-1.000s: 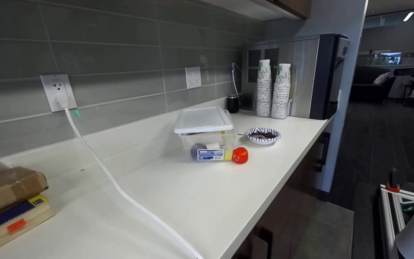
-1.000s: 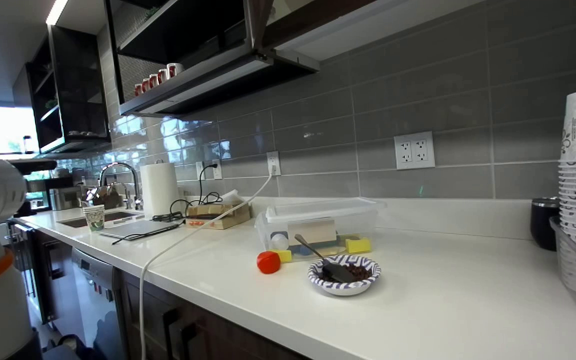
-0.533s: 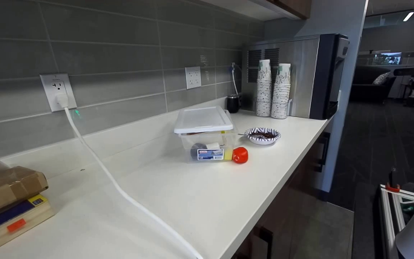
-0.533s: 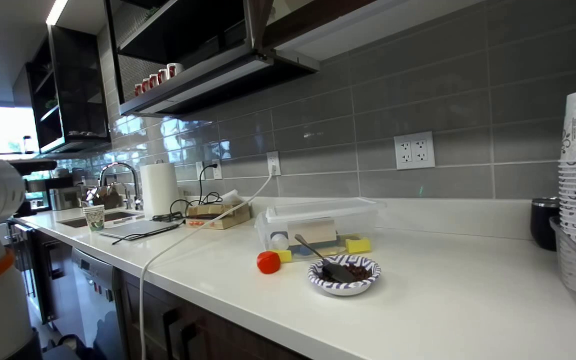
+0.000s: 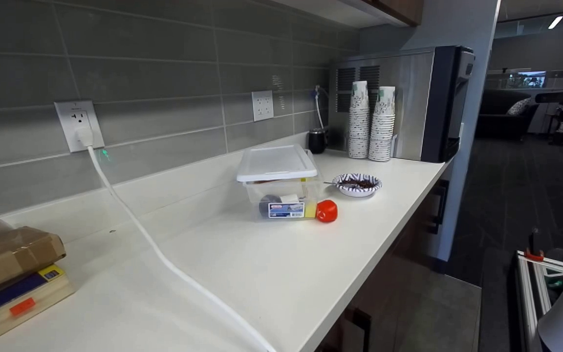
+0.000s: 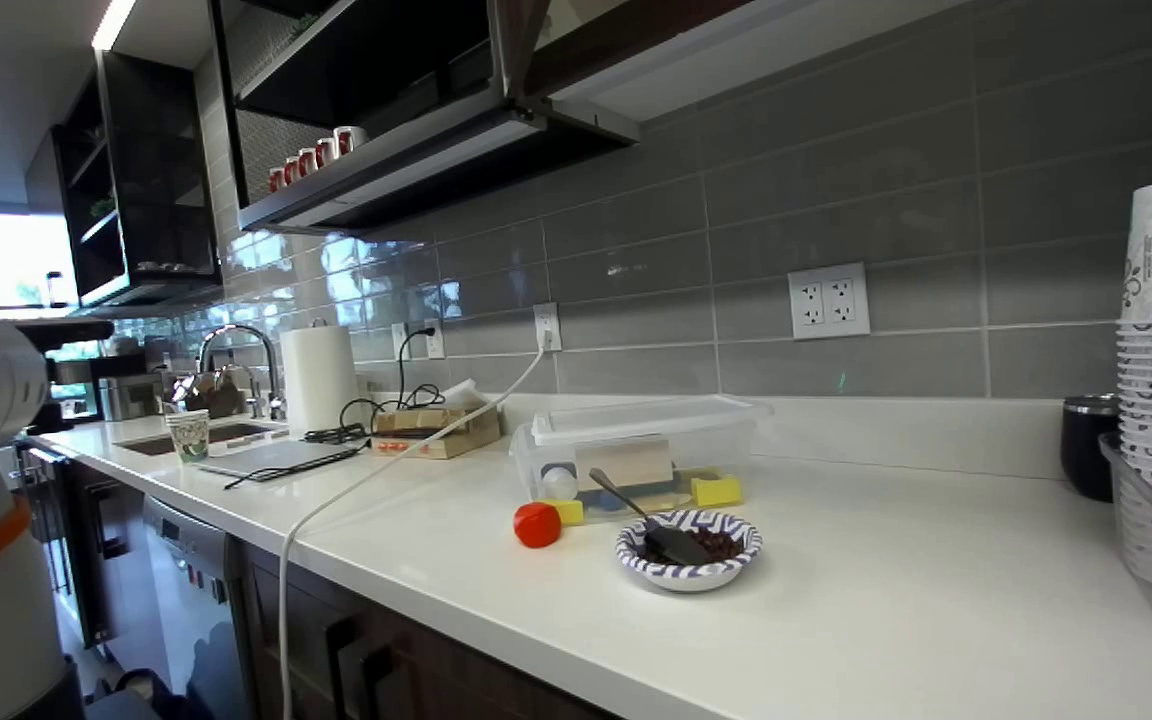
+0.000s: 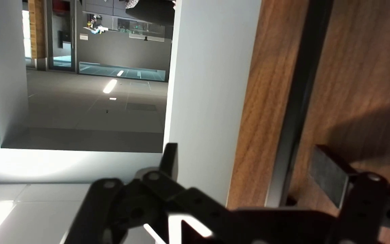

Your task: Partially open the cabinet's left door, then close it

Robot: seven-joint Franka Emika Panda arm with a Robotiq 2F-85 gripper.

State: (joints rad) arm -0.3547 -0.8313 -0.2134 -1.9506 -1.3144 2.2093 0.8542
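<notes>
The overhead cabinet shows as a brown wood edge [image 5: 401, 10] at the top of an exterior view, and its brown bottom edge [image 6: 626, 45] also shows at the top in an exterior view. In the wrist view, wood-grain cabinet faces [image 7: 357, 67] fill the right side. A long dark bar [image 7: 295, 112], which looks like a door handle, runs along the wood. My gripper [image 7: 245, 154] is open, with one fingertip left of the bar, before a pale grey wall, and the other right of it, before the wood. Nothing is seen gripped. The gripper is out of both exterior views.
Below is a white counter [image 5: 262, 274] with a clear plastic bin [image 6: 626, 460], a red object [image 6: 537, 524], a patterned bowl [image 6: 686, 575] and stacked paper cups [image 5: 381, 127]. A steel machine [image 5: 411, 98] stands at the far end. A white cable [image 5: 164, 259] crosses the counter.
</notes>
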